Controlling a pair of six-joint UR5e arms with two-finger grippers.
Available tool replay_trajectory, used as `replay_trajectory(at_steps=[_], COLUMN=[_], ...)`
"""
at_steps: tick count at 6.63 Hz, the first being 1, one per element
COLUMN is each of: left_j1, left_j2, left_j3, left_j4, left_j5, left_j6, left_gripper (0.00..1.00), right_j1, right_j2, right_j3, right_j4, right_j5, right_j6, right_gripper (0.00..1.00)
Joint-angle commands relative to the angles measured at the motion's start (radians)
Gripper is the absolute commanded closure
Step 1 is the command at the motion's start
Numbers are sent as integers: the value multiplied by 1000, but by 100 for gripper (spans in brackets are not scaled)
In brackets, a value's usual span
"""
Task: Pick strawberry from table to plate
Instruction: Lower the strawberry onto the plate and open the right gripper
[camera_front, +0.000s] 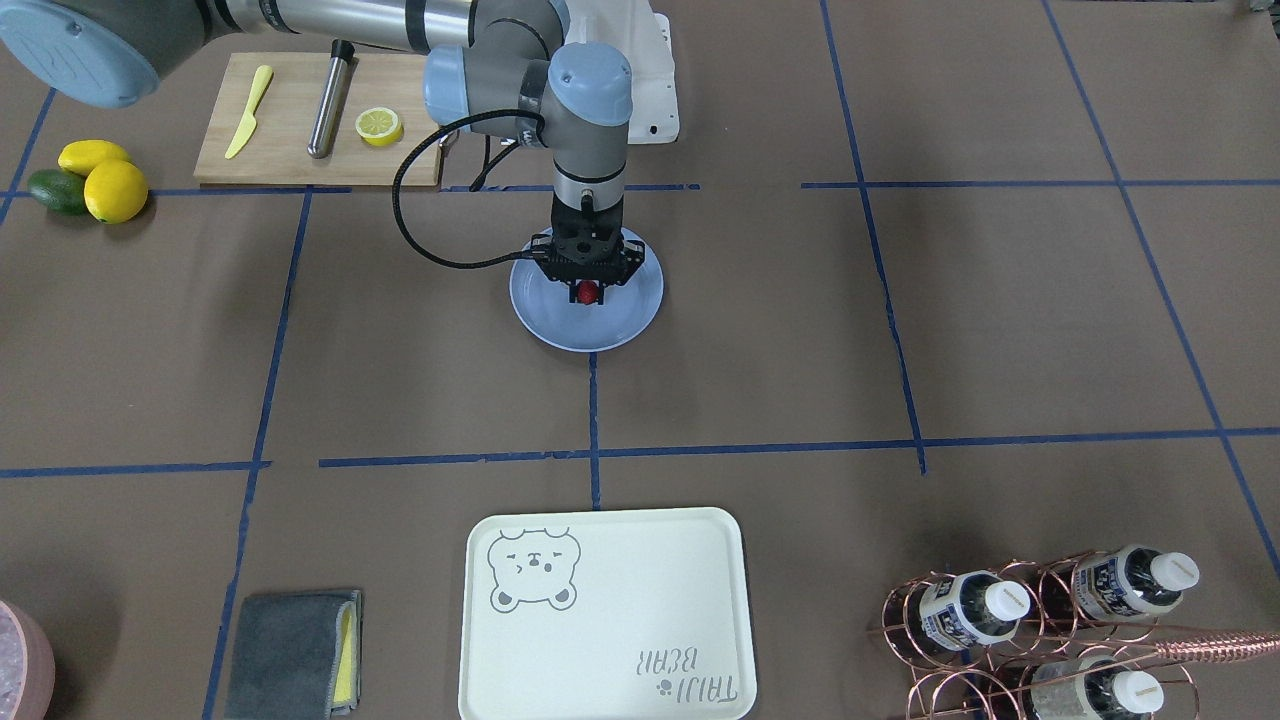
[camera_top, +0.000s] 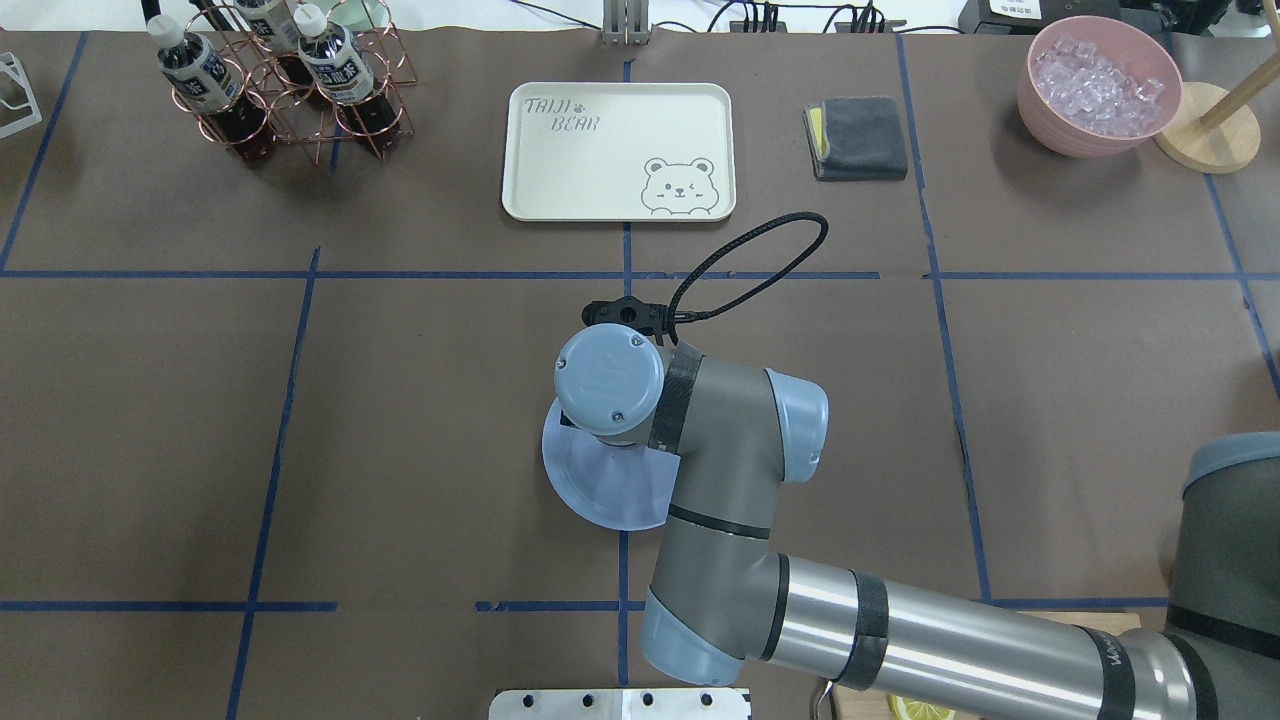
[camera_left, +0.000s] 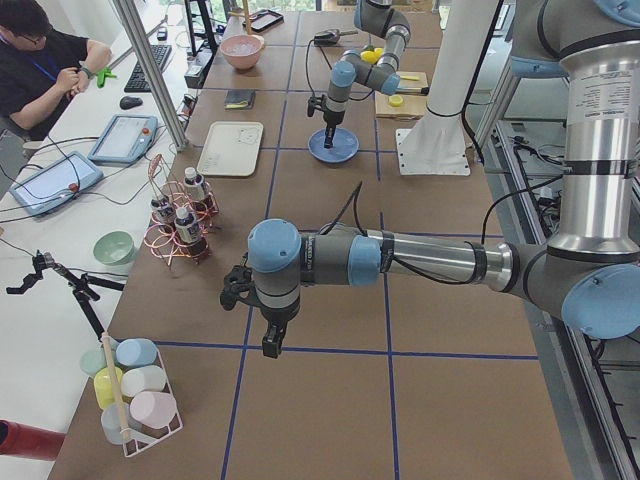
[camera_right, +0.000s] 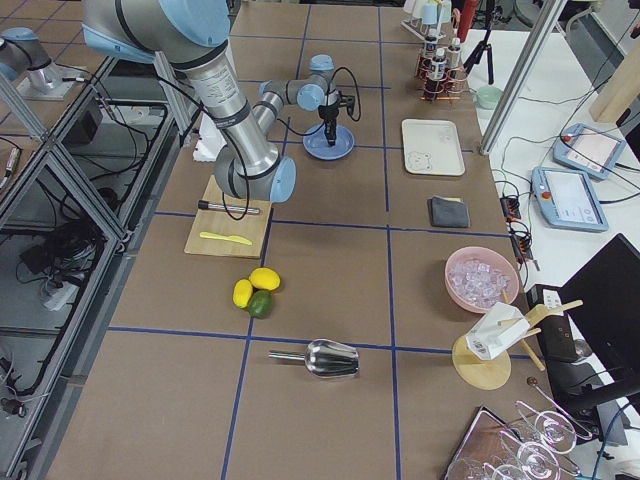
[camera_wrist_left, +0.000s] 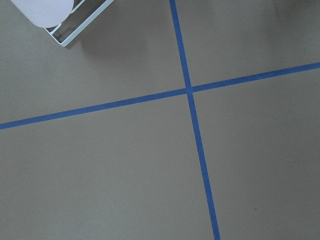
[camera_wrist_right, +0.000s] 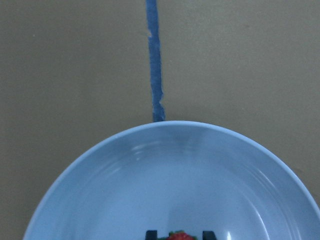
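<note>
Around the plate (camera_front: 600, 335) lie tray (camera_front: 600, 640), board (camera_front: 285, 140), lemons (camera_front: 115, 190).

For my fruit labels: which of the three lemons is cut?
The lemon half on the wooden cutting board, cut face up; the two whole lemons lie beside the avocado, off the board.

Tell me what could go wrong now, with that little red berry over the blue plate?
The round strawberry, between the right tool's tips over the plate, might roll toward the rim once released. It could also cling to one tip and lift away as the tool rises. The tool hangs low, so pressing further down might squash the berry or nudge the plate.
</note>
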Motion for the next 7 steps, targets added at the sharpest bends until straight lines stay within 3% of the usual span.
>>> replay_trajectory(at_steps=[1, 3, 4, 5, 6, 7], left_j1=[1, -1, 1, 1, -1, 1], left_j2=[0, 0, 0, 0, 0, 0], left_j3=[1, 1, 3, 1, 1, 1], left_j4=[0, 0, 0, 0, 0, 0], left_j5=[0, 0, 0, 0, 0, 0], left_j6=[0, 0, 0, 0, 0, 0], left_gripper=[0, 0, 0, 0, 0, 0], right_j1=[-4, -4, -4, -10, -21, -21], right_j2=[-2, 3, 1, -1, -1, 3], right_j3=[1, 1, 0, 0, -3, -2], right_j4=[-12, -12, -11, -11, -9, -8], right_j5=[0, 0, -2, -22, -58, -56], right_j6=[0, 0, -1, -3, -7, -10], right_gripper=[100, 100, 82, 17, 0, 0])
